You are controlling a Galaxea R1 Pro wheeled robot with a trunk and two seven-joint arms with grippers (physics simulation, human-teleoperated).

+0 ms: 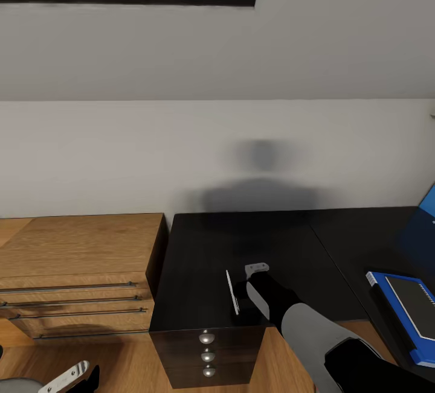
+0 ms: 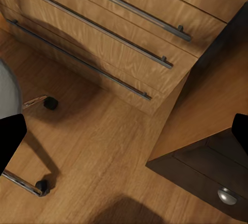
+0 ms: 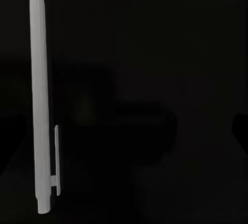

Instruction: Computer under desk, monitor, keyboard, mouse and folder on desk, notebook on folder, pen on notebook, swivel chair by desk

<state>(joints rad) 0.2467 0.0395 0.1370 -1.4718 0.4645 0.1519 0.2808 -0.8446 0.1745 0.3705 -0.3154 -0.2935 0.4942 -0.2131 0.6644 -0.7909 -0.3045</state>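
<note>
The robot's right gripper (image 1: 249,287) hangs low over the black-topped desk (image 1: 199,260) above its three-knob drawer unit, with the thin white pen (image 1: 232,291) lying just beside its fingers; the fingers are parted. The left gripper (image 1: 71,377), fingers spread and empty, sits low by the light-wood cabinet with long metal handles (image 1: 78,272). A blue flat folder (image 1: 403,314) rests on the desk's right part.
</note>
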